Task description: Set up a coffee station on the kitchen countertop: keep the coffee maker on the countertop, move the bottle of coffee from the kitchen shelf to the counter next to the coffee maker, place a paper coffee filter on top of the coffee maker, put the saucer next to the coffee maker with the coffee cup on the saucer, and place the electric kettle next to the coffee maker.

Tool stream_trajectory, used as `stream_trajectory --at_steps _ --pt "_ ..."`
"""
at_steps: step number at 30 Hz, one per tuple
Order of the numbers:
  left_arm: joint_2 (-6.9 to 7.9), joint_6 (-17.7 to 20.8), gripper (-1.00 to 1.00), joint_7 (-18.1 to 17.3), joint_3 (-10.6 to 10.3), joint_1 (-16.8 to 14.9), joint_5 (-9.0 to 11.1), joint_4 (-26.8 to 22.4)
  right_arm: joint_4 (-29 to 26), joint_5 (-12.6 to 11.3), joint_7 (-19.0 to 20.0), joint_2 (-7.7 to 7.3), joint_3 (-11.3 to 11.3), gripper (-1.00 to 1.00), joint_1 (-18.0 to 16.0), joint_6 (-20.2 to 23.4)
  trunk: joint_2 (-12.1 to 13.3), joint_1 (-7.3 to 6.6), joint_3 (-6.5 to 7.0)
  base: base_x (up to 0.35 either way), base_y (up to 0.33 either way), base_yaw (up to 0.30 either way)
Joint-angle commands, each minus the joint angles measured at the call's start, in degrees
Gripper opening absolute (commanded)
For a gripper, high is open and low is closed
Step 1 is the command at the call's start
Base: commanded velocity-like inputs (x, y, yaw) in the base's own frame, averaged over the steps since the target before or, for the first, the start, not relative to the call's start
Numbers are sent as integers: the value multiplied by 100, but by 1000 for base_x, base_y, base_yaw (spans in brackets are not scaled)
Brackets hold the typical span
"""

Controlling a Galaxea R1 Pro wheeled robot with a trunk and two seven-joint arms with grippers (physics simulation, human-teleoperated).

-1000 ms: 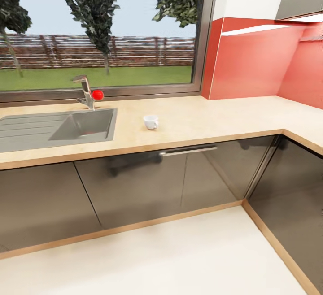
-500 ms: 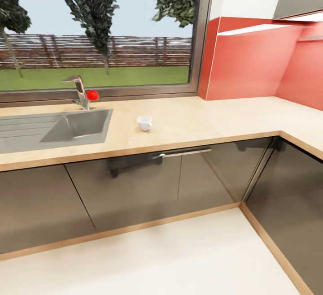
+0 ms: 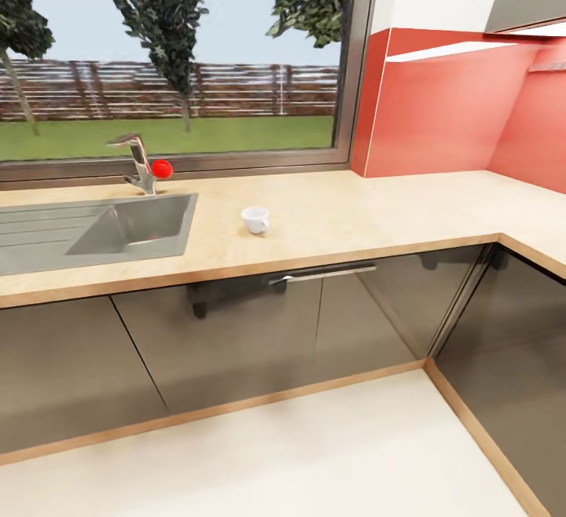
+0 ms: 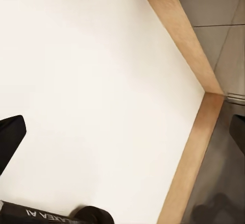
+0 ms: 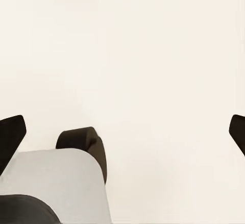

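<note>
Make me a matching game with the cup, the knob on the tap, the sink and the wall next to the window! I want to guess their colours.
Things:
1. coffee cup
2. tap knob
3. sink
4. wall panel

Colours:
A. grey
B. salmon pink
C. white
D. bright red

Pairs: 1-C, 2-D, 3-A, 4-B
</note>
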Motion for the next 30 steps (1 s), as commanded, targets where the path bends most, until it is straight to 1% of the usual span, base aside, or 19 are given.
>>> stream_trajectory --at_steps 1,11,12,13,14,18,19,20,21,24,26,27,28,29,30 --pt "5 38 100 -18 -38 -3 60 12 -12 -25 67 2 -45 100 -6 -1 -2 -1 -5 3 1 0" --pt "16 35 100 -18 -16 -3 66 143 -120 -20 71 24 -20 100 -15 -14 -2 -1 -5 0 0 0" --pt "39 35 100 -18 11 -3 69 182 -1190 -20 83 53 6 100 -23 11 -2 -1 -5 0 0 0" --pt "52 35 100 -18 13 -3 69 190 -1374 -18 84 69 11 100 -23 15 -2 -1 -5 0 0 0" --pt "82 35 100 -18 15 -3 69 200 -1727 -14 85 133 17 100 -23 24 -2 -1 -5 0 0 0" --pt "142 35 100 -18 18 10 69 216 -2449 -11 90 265 65 100 -24 102 -2 -1 -5 0 0 0" --pt "184 35 100 -18 19 18 69 220 -2917 -10 100 309 182 100 -24 390 -2 -1 -5 0 0 0" --pt "217 37 100 -18 19 28 69 223 -3451 -11 114 338 334 100 -24 828 -2 -1 -5 0 0 0" --pt "231 38 100 -18 19 41 69 224 -3735 -12 121 348 410 100 -24 1072 -2 -1 -5 0 0 0" --pt "259 39 100 -18 23 101 69 226 -4601 -24 137 368 595 100 -24 1789 -2 -1 -5 0 0 0" --pt "275 39 100 -18 25 134 69 226 -5121 -31 153 375 673 100 -24 2168 -2 -1 -5 0 0 0" --pt "318 42 100 -18 30 163 74 228 -5744 -45 253 383 739 100 -26 2524 -2 -1 -5 0 0 0" --pt "341 42 100 -18 33 174 78 228 -5914 -48 312 386 752 100 -32 2600 -2 -1 -5 0 0 0" --pt "379 43 100 -18 38 219 88 230 -6191 -55 456 390 773 100 -82 2713 -2 -1 -5 0 0 0" --pt "400 43 100 -18 39 255 91 229 -6296 -59 537 392 781 100 -128 2755 -2 -1 -5 0 0 0"
